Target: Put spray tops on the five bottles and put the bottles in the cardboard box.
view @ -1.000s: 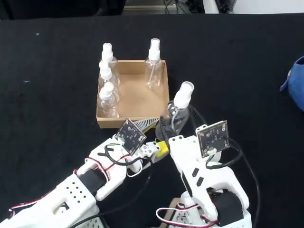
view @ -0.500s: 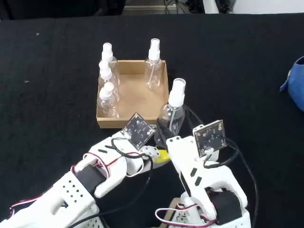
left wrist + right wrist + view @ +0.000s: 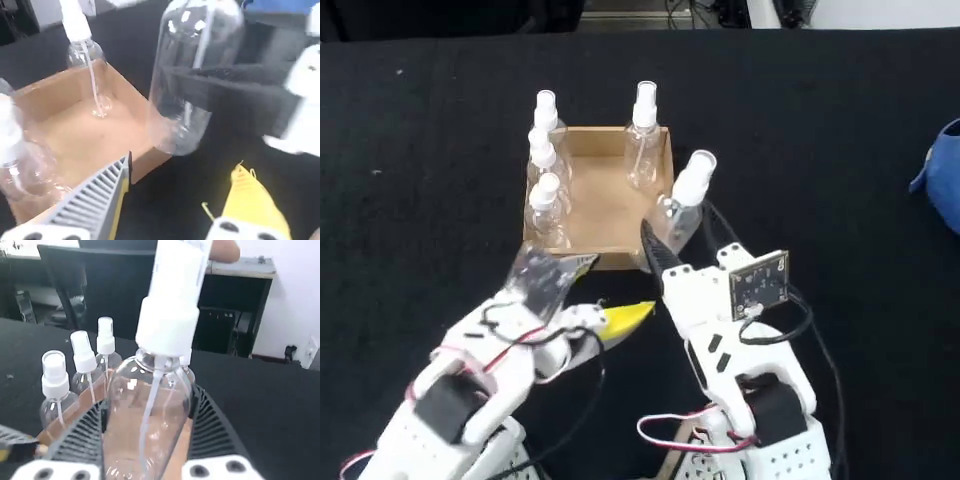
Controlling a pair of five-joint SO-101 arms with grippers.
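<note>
Bottle number five (image 3: 672,222), clear with a white spray top (image 3: 695,178) fitted, sits between the black fingers of the right gripper (image 3: 668,246), which are closed against its body on both sides, as the right wrist view shows (image 3: 147,440). In the high view the bottle is at about 4 o'clock from the middle of the cardboard box (image 3: 605,205), over the box's near right corner, tilted so that its top leans toward 1 o'clock; whether its base touches the rim cannot be told. Inside the box stand four capped bottles: three in a row along the 9 o'clock wall (image 3: 542,158) and one in the 1 o'clock corner (image 3: 642,140). The left gripper (image 3: 590,295) is at 6 o'clock from the box, just off its near wall, its ribbed finger and yellow finger partly open with nothing between them. All this rests on a black table (image 3: 820,130), with a blue object (image 3: 945,185) at its 3 o'clock edge.
</note>
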